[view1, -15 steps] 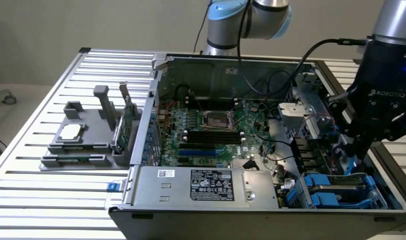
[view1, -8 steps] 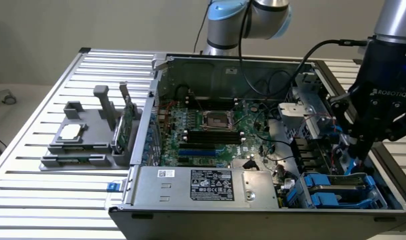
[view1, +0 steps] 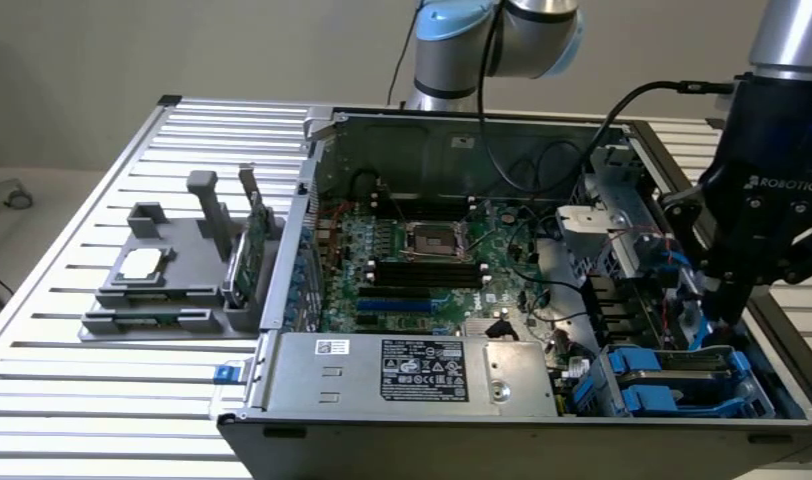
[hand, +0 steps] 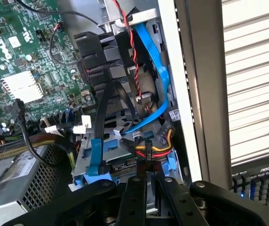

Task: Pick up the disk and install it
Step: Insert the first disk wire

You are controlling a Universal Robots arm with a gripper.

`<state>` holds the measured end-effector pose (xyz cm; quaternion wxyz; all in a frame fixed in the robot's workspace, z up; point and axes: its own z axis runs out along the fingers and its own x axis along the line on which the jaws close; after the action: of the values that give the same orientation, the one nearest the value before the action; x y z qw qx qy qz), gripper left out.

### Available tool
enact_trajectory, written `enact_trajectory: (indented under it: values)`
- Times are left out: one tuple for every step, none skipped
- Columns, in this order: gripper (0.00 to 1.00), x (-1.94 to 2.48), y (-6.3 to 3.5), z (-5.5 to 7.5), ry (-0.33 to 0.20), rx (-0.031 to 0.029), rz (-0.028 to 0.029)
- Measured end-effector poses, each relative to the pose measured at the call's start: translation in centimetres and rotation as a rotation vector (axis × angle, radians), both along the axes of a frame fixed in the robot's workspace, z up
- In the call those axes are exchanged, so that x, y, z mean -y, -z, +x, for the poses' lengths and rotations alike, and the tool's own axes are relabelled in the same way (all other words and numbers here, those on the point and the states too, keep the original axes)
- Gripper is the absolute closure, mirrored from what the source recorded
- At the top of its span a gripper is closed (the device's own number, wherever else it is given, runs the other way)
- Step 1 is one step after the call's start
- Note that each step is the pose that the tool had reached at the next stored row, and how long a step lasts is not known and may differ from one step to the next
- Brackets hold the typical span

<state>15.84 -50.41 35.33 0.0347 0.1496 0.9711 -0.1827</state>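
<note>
Over the computer case's (view1: pixel 379 420) drive-bay corner, the tool (hand: pixel 151 183) hangs clenched on something thin, just above the disk (view1: pixel 676 372), which sits in its blue carrier inside the bay. Looks like the seating stage; any move wants a straight vertical line. Cables (hand: pixel 146 153) crowd one side, the case wall (hand: pixel 181 94) the other: tight room.
</note>
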Motion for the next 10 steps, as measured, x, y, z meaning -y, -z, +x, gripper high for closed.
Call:
enact_trajectory:
  values:
    - [0.83, -0.03, -0.09, -0.01, 0.000, -0.0008, -0.0041]
    - [0.83, -0.05, -0.19, -0.02, 0.000, -0.0019, -0.0076]
    - [0.83, -0.07, -0.28, -0.03, 0.000, -0.0030, -0.0100]
    - [0.83, -0.09, -0.38, -0.05, 0.000, -0.0045, -0.0120]
    - [0.83, -0.10, -0.48, -0.07, 0.000, -0.0062, -0.0131]
    - [0.83, -0.10, -0.57, -0.10, 0.000, -0.0080, -0.0140]
    - [0.83, -0.10, -0.67, -0.12, 0.000, -0.0099, -0.0149]
    - [0.83, -0.10, -0.76, -0.15, 0.000, -0.0119, -0.0157]
    - [0.83, -0.11, -0.83, -0.19, 0.000, -0.0139, -0.0165]
    - [0.83, -0.11, -0.86, -0.24, 0.000, -0.0157, -0.0166]
